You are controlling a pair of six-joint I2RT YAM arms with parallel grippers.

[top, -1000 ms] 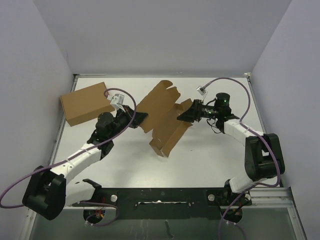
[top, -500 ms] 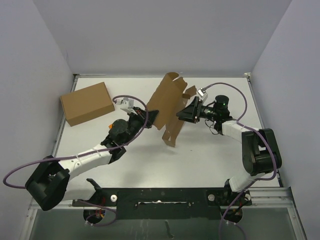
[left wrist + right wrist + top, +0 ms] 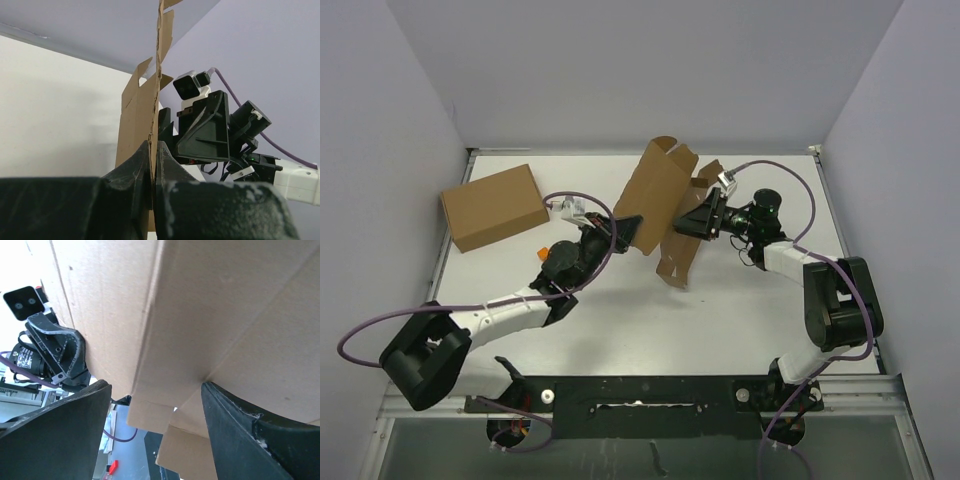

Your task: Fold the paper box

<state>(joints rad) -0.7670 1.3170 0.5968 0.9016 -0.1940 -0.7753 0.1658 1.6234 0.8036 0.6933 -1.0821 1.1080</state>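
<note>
Looking down from the top camera, you see the paper box (image 3: 663,200) raised off the flat near the middle of the table (image 3: 740,320), held up as a mostly unfolded die-cut sheet between the two arms. Its long axis runs from the far side toward you, the notched, tabbed end highest and farthest, the narrower lower end pointing down at the tabletop; whether that end touches the surface you cannot tell. It is matte brown corrugated cardboard with crease lines, cut slots and jagged flap edges. Your left gripper (image 3: 626,229) is pinched closed on the sheet's left edge; in the left wrist view the two scuffed black fingers (image 3: 137,167) meet on the thin board, which rises edge-on straight above them. Your right gripper (image 3: 692,222) sits against the opposite side, its fingers (image 3: 240,435) spread wide, with creased panels and a stepped flap filling the space ahead of them; no firm grip shows there. A plain box (image 3: 494,206), closed and smooth, lies at the far left, well apart, with a tiny orange cube (image 3: 541,252) near the left arm.
</note>
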